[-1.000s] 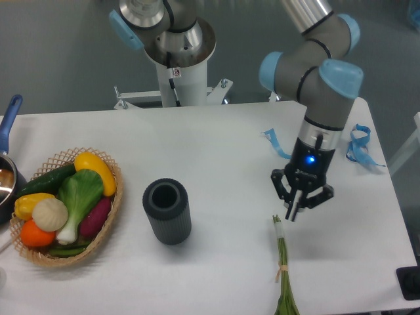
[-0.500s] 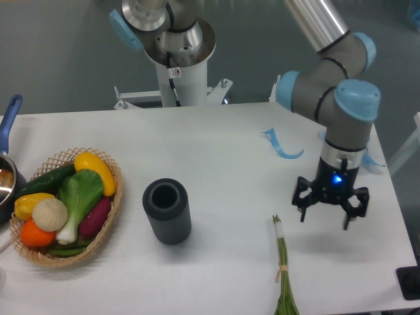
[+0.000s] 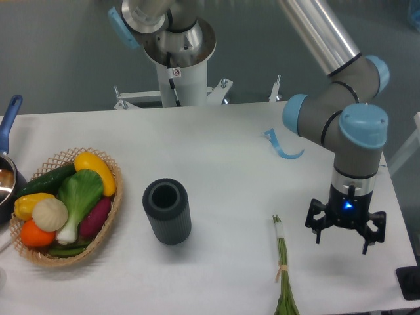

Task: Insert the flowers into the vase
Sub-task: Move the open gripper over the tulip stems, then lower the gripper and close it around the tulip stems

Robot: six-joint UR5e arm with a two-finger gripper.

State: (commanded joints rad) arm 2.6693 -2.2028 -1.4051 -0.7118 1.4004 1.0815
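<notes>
- Gripper (image 3: 343, 231) hangs with jaws spread, empty, at 3 o'clock of the flowers (image 3: 283, 266).
- Vase (image 3: 167, 211) stands upright, mouth free, ready for stems.

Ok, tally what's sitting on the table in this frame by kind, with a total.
Vase: 1
Flowers, only the stems in view: 1 bunch
Wicker basket of produce: 1
Blue ribbon strip: 1
Pot with blue handle, at the left edge: 1
Total: 5

The gripper hangs open, holding nothing.
</notes>
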